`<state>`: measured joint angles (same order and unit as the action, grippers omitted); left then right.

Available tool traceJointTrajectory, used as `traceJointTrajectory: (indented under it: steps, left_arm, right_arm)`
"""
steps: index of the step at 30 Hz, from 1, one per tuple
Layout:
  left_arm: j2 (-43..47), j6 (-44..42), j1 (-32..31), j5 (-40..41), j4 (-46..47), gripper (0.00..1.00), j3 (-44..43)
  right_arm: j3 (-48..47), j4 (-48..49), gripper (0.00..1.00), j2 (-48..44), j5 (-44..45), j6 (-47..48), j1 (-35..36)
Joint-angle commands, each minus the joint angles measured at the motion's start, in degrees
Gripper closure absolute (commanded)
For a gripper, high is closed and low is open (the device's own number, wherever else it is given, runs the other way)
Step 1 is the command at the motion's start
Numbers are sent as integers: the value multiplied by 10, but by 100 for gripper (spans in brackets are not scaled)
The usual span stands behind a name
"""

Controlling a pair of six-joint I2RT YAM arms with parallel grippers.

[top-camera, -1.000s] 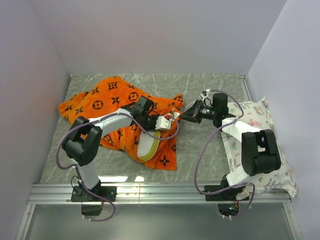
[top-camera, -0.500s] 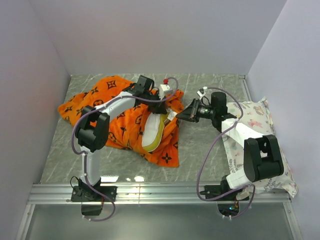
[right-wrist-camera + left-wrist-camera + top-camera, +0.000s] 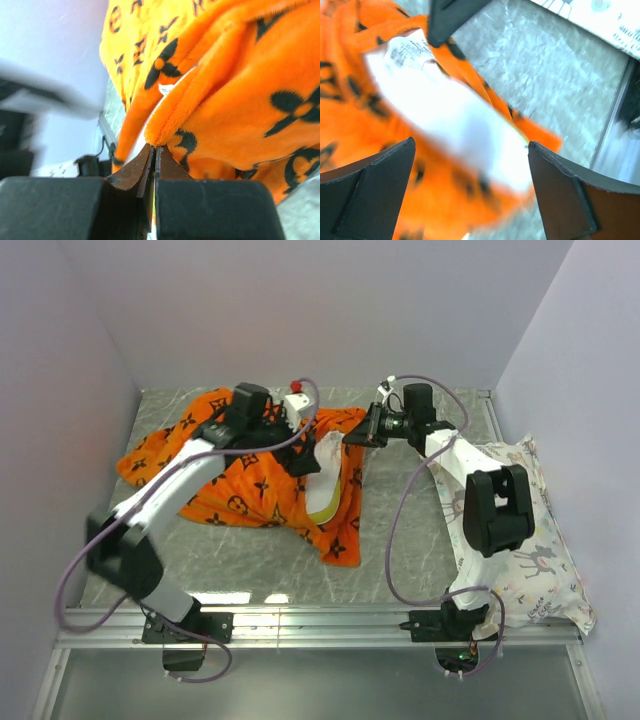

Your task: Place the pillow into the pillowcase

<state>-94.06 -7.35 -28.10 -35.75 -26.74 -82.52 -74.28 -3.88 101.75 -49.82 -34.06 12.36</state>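
The orange pillowcase point(image 3: 235, 475) with black marks lies crumpled left of the middle. The white pillow point(image 3: 327, 468), yellow band along its edge, sticks out of the case's right side. My left gripper point(image 3: 308, 452) hovers over that opening, open, with nothing between its fingers. In the left wrist view, the blurred pillow point(image 3: 465, 125) and pillowcase point(image 3: 425, 200) lie below the wide-apart left gripper point(image 3: 470, 160). My right gripper point(image 3: 356, 434) is shut on the case's far right edge. The right wrist view shows the right gripper point(image 3: 155, 150) pinching an orange pillowcase point(image 3: 235, 105) hem.
A white pillow printed with deer and plants point(image 3: 525, 530) lies along the right wall, and its corner point(image 3: 605, 20) shows in the left wrist view. White walls close the back and both sides. A metal rail point(image 3: 320, 625) runs along the near edge.
My left gripper has opened and moved toward the back. My right gripper has drawn the pillowcase's edge back and up, and case and pillow have shifted toward the rear.
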Motion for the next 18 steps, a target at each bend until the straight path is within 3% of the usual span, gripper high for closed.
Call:
traceJointTrajectory:
  steps: [1, 5, 8, 12, 18]
  left_arm:
    - [104, -108, -6, 77, -93, 1, 40]
    - [148, -128, -62, 148, -75, 1, 107]
    - [149, -97, -100, 216, -10, 1, 133]
    - [98, -72, -162, 288, 34, 1, 115]
    - [12, -113, -222, 386, 74, 1, 116]
  right_arm:
    - [-50, 18, 100, 27, 8, 1, -8]
    - [-87, 15, 100, 50, 13, -5, -2]
    - [-68, 5, 100, 44, 17, 1, 4]
    - [-31, -27, 100, 17, 35, 35, 3]
    - [-17, -61, 100, 5, 58, 52, 4]
